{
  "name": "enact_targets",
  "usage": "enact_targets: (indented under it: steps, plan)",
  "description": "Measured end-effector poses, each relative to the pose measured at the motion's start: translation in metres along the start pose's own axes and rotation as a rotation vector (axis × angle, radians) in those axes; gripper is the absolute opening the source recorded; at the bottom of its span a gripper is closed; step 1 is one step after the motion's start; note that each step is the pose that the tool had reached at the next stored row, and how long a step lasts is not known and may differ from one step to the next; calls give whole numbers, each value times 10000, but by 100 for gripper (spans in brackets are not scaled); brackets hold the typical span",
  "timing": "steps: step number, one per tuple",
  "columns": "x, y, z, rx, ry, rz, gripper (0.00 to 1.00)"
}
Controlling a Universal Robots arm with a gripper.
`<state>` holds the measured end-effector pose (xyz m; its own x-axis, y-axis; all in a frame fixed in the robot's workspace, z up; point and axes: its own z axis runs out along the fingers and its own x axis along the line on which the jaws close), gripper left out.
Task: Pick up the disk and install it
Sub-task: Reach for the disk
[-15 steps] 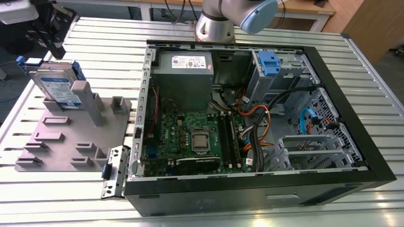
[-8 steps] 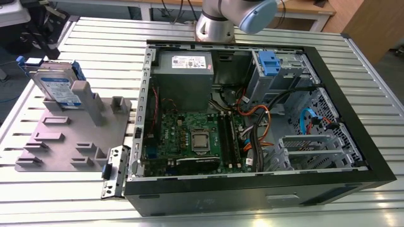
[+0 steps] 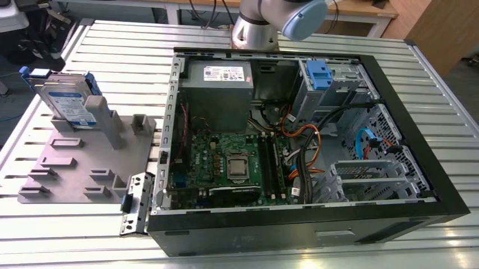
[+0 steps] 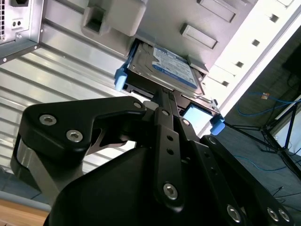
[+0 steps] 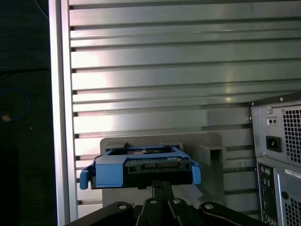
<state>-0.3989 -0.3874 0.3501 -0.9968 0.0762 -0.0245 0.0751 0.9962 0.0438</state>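
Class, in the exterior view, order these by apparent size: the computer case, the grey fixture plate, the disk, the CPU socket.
Largest to smallest:
1. computer case
2. grey fixture plate
3. disk
4. CPU socket

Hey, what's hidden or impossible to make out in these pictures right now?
- Arm: cut off by the top edge, exterior view.
- Disk: lower part hidden behind the grey holder, exterior view.
- Disk's near edge: partly covered by the hand, second wrist view.

Bright, glaring light
The table (image 5: 164, 61) slats glare white in the first wrist view; the gripper (image 4: 165, 96) looks dark.
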Motion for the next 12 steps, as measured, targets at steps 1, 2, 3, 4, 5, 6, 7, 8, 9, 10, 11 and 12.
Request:
enact_targets:
  steps: [1, 2, 3, 4, 5, 6, 7, 8, 9, 10, 11, 12]
  plan:
    - [21, 4, 9, 0, 1, -1, 11]
    - [41, 8, 19, 0, 0, 0, 11]
    - [60, 11, 30, 0, 0, 0, 11]
    - [78, 13, 41, 0, 0, 0, 11]
    - [95, 15, 51, 0, 0, 0, 11]
    - [111, 15, 61, 1, -1, 1, 11]
    - [122, 14, 70, 3, -1, 1, 11]
    - [127, 13, 82, 4, -3, 0, 11]
    - [129, 12, 91, 7, 0, -1, 11]
    - [131, 12, 97, 9, 1, -2, 11]
    - [132, 13, 98, 10, 3, -1, 11]
    - [134, 13, 102, 10, 3, 0, 11]
